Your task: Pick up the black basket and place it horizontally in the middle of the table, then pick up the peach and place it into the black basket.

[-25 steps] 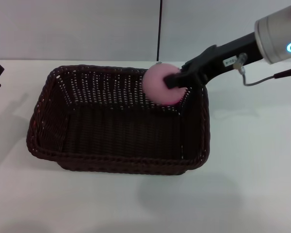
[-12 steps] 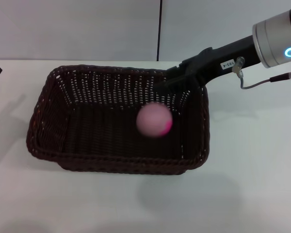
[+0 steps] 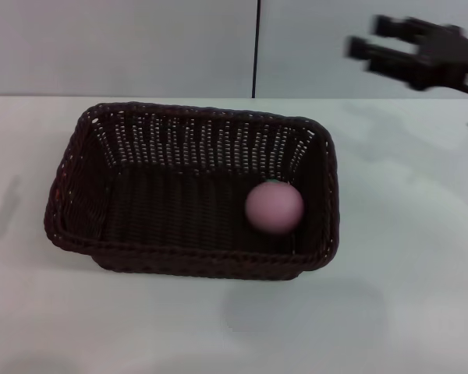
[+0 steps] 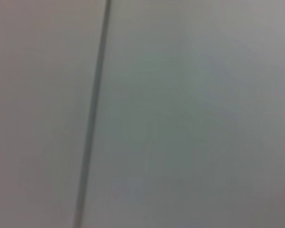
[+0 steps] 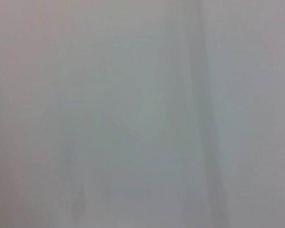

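While the peach (image 3: 274, 207) rests on the floor of the black basket (image 3: 189, 192), close to the right-hand wall and toward the near rim, the right tool (image 3: 366, 44) hangs high above the far right of the desk (image 3: 405, 257), fingers spread and holding nothing. Bare desk surface borders the basket on all four sides, widest to its right and front. Both wrist views show only a blank pale surface. The left tool is out of sight.
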Available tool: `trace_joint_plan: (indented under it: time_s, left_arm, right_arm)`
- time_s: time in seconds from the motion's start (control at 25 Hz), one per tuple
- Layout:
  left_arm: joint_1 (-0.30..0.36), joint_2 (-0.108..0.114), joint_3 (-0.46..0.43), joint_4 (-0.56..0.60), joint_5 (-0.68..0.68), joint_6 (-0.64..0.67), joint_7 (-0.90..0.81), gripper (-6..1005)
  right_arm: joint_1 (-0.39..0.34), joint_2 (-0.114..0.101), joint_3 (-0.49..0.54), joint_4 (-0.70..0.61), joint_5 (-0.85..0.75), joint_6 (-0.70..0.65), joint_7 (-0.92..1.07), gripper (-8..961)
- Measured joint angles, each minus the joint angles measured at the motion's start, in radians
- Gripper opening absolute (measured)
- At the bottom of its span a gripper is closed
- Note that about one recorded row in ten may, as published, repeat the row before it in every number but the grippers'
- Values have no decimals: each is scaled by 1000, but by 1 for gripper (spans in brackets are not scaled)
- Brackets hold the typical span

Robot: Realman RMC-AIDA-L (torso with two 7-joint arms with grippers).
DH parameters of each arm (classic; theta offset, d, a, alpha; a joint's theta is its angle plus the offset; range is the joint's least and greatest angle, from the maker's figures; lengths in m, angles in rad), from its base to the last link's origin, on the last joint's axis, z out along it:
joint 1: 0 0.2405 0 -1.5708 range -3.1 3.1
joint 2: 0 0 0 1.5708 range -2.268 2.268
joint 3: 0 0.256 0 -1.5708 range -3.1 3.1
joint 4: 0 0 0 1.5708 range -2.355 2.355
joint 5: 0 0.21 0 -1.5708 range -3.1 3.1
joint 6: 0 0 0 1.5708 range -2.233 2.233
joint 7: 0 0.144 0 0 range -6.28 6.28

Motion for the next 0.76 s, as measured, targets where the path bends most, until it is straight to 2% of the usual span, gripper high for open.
trace_joint_plan:
  time_s: [0.04, 0.16, 0.2, 0.24, 0.28, 0.32, 0.36, 0.4, 0.52, 0.76]
  left_arm:
    - [4, 0, -63, -60, -2, 34, 77, 610]
    - [4, 0, -115, -109, -2, 61, 126, 611]
    - [3, 0, -132, -123, -3, 67, 142, 611]
    - [2, -1, -161, -152, -3, 79, 180, 612]
    - [0, -3, -169, -168, -2, 83, 199, 612]
    - [-3, -4, -176, -183, -2, 88, 217, 612]
    - [-3, -4, -176, -183, -2, 88, 217, 611]
    - [-13, -5, -194, -214, -2, 101, 244, 611]
    - [-27, -6, -222, -254, -3, 115, 282, 610]
    - [-49, -7, -265, -328, -3, 156, 417, 610]
  right_arm:
    - [-29, 0, 1, 90, 147, -1, -156, 695]
    - [-51, 0, -1, 430, 583, -108, -603, 694]
    - [-14, 2, -7, 704, 832, -262, -867, 694]
    - [-14, 2, -7, 704, 832, -262, -867, 694]
    - [13, 5, -8, 849, 942, -344, -982, 694]
    - [64, 11, -4, 1059, 1099, -481, -1152, 694]
    - [64, 11, -4, 1059, 1099, -481, -1152, 694]
    - [93, 13, -1, 1190, 1168, -539, -1235, 694]
    - [101, 14, -1, 1247, 1172, -545, -1250, 695]
    - [98, 14, 0, 1215, 1125, -550, -1225, 695]
